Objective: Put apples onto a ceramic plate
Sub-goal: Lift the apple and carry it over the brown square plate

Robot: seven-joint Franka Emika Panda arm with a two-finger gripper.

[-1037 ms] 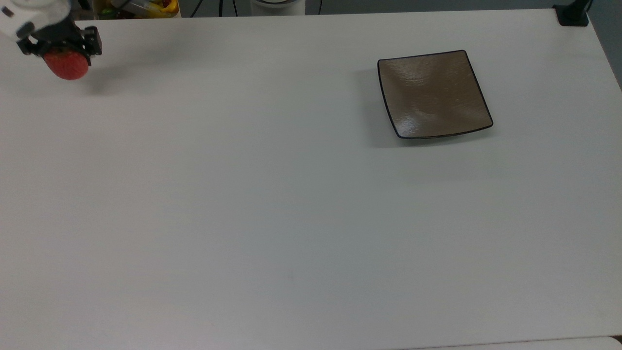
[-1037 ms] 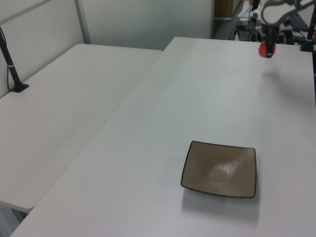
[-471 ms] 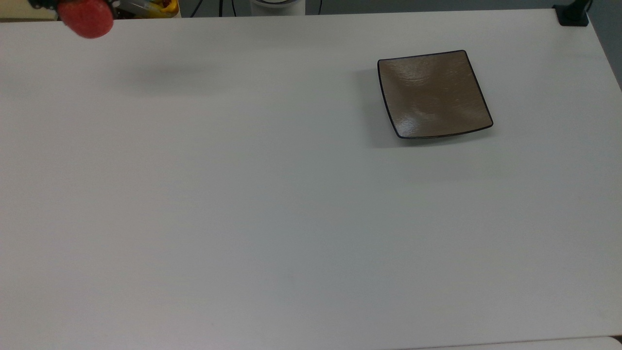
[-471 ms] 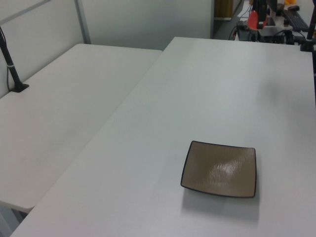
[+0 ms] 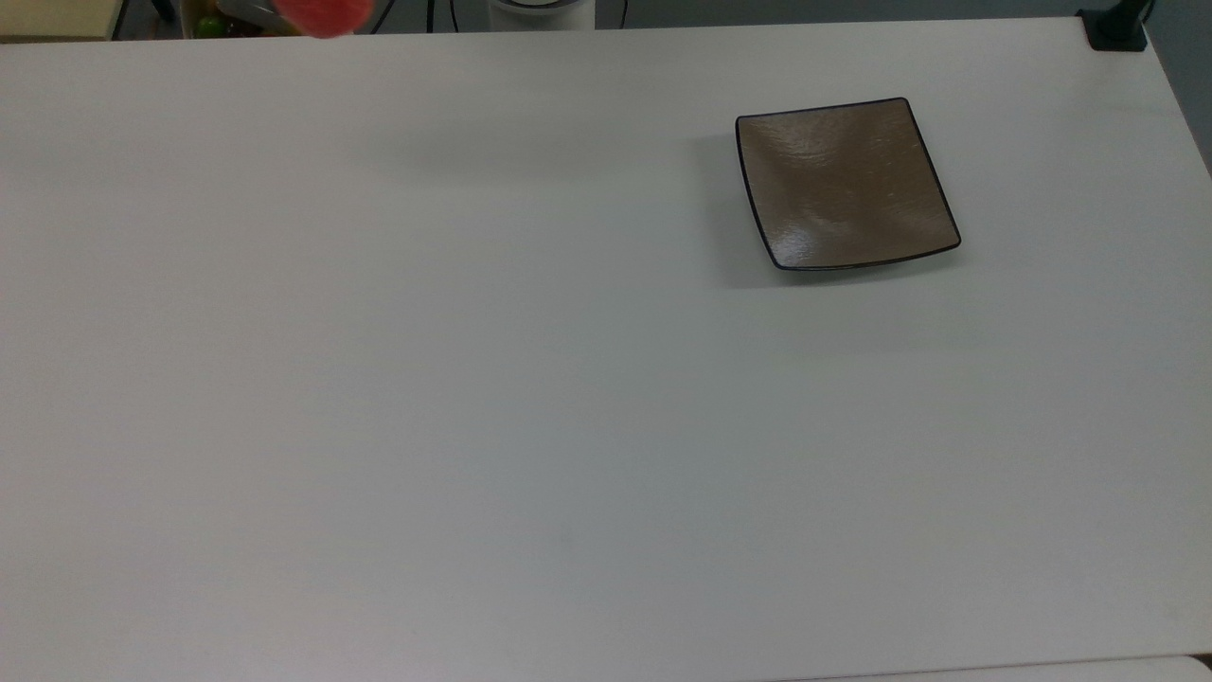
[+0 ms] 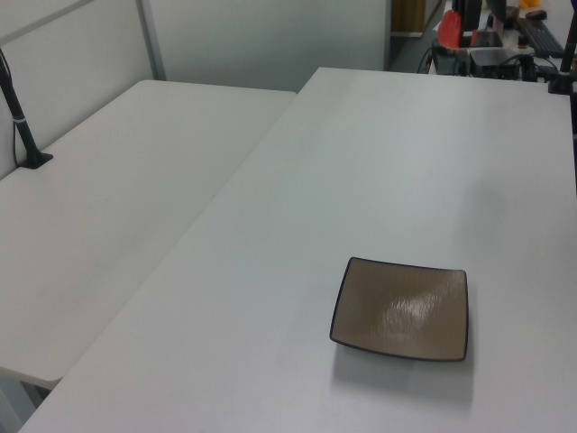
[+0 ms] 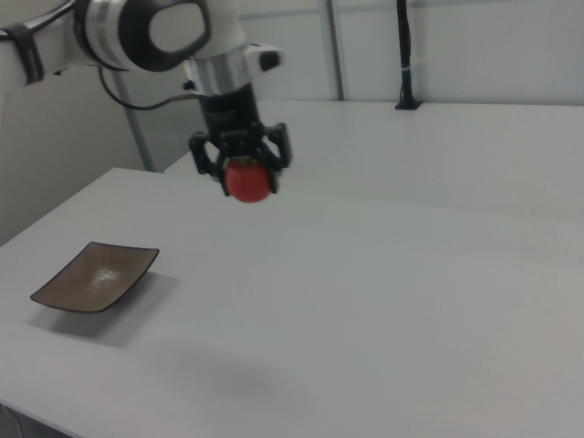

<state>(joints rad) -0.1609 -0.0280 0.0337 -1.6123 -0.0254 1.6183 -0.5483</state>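
Showing one apple (image 7: 248,181), red and round, sitting between the fingers of one gripper (image 7: 242,170) on one white robot arm (image 7: 151,36). Showing one ceramic plate (image 5: 843,182), square and brown, lying bare on a white table (image 5: 473,379). Counting two white tables in the left view: the one bearing the plate, and a second table (image 6: 108,207) lying beside it toward the left view's left. Showing one black post (image 6: 20,117) standing on that second table, and one black clamp (image 5: 1115,26) sitting at the first table's far corner in the top view.
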